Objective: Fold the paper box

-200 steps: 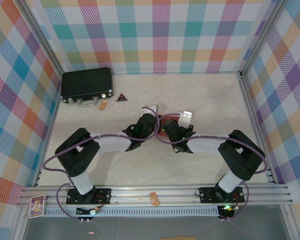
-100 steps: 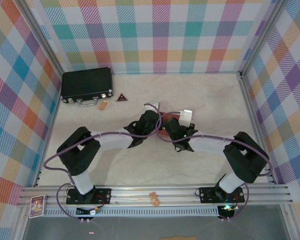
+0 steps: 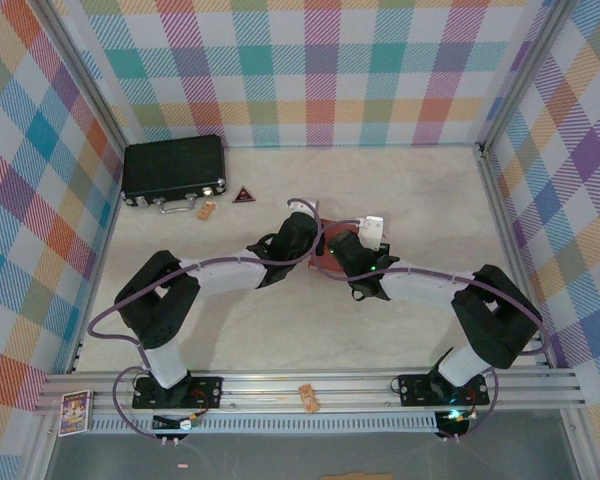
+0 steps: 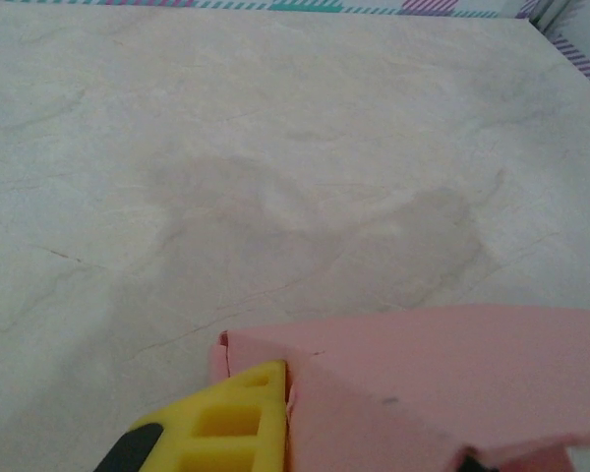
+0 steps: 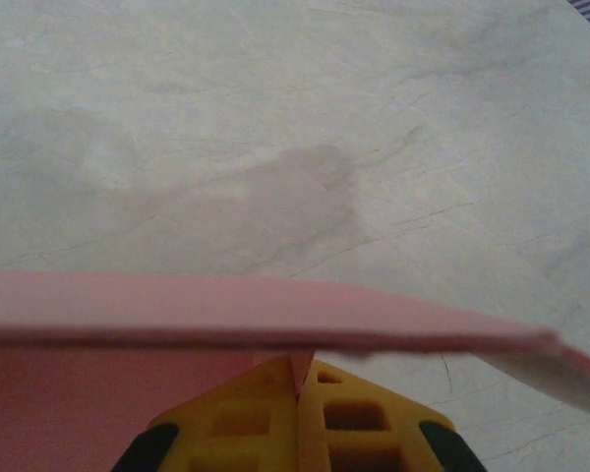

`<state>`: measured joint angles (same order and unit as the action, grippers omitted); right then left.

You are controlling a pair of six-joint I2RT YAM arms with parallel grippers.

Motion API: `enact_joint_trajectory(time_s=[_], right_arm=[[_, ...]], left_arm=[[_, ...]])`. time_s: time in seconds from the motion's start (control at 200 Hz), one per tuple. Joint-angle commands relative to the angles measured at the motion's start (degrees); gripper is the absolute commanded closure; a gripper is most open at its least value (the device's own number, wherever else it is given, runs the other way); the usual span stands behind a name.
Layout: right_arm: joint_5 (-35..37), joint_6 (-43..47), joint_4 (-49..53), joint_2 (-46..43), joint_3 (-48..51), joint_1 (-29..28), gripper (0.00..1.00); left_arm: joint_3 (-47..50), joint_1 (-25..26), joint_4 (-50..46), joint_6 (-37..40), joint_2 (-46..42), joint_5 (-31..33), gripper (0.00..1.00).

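Toward the far-left corner of the tabletop (image 3: 410, 190), a black case (image 3: 173, 170) was laid. At the middle, the paper box (image 4: 442, 379) was gripped from both sides: its left edge was pinched by the left end effector (image 3: 308, 238), and a thin flap was clamped by the right end effector (image 5: 297, 382), its fingers (image 5: 359, 418) pressed together.

Seen from above, the paper box (image 3: 322, 262) is mostly hidden beneath the arms (image 3: 230, 272).
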<state>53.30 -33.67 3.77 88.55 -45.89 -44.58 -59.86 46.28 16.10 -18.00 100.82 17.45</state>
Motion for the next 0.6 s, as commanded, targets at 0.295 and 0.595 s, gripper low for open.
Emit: enact_joint_trajectory(time_s=[0.295, 0.595], right_arm=[[-1.6, -3.1, 0.3, 0.2, -1.1, 0.0, 0.98], [-1.7, -2.4, -8.0, -0.3, 5.3, -0.1, 0.98]], left_arm=[[0.2, -0.1, 1.8, -6.1, 0.8, -0.7, 0.92], [7.9, 0.1, 14.0, -4.5, 1.7, -2.1, 0.91]])
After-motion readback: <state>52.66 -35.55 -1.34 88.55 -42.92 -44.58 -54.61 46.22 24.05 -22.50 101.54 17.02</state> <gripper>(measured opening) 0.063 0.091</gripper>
